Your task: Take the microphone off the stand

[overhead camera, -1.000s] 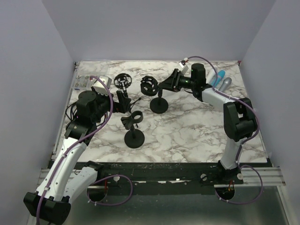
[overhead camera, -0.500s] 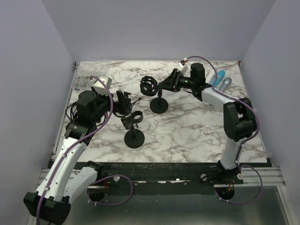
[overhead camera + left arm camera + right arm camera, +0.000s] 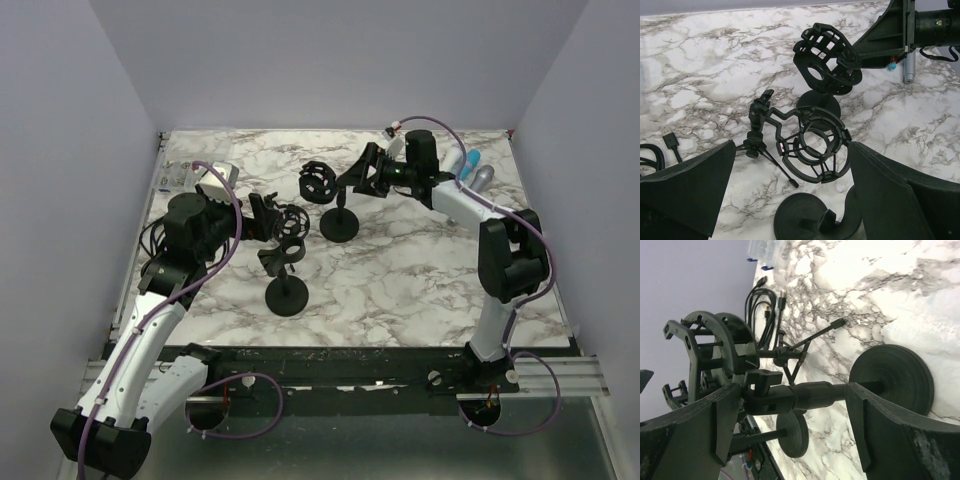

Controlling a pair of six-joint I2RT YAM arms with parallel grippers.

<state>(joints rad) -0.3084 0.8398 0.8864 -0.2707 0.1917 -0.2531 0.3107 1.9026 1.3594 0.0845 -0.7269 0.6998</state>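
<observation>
Gaping wide, L tool straddles shock mount w/o contact; R tool spread round stand post, no grip.

White shells and black joint housings are being shown on the left arm and the right arm. Purple cables are being looped along both. Broad matte-black jaws are being carried by the left gripper and the right gripper.

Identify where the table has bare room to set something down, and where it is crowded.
Free: near-right white marble tabletop, between the near black round-based stand and the right arm. Crowded: from that stand to the far black stand.
</observation>
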